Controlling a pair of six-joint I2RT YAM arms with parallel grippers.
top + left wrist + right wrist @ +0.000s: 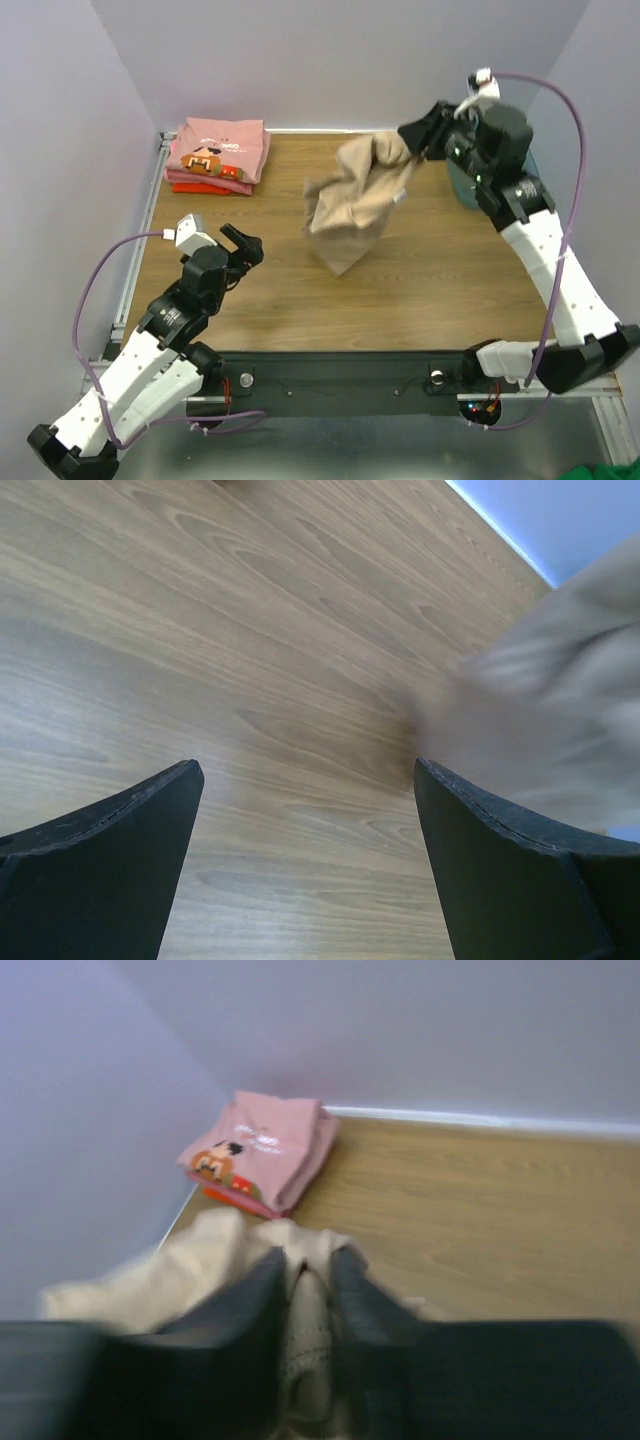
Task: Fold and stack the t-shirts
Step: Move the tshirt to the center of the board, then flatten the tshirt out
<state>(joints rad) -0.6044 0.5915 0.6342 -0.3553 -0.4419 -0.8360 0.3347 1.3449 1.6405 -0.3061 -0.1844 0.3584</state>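
Tan t-shirt [355, 205]: bunched, hanging over the middle of the table [430, 290], long axis slanting from upper right down to lower left.
Right arm [545, 255]: reaching up and inward, jaws pinched on the shirt's top.
Left arm [150, 350]: crouched low at near left, jaws wide, holding nothing.

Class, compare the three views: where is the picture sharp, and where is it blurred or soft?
Top external view: mostly sharp; the tan shirt hanging from the right gripper is slightly smeared. Left wrist view: the table grain and the open left gripper are crisp, the tan cloth at right streaked. Right wrist view: soft throughout, the print on the pink shirt blurred.
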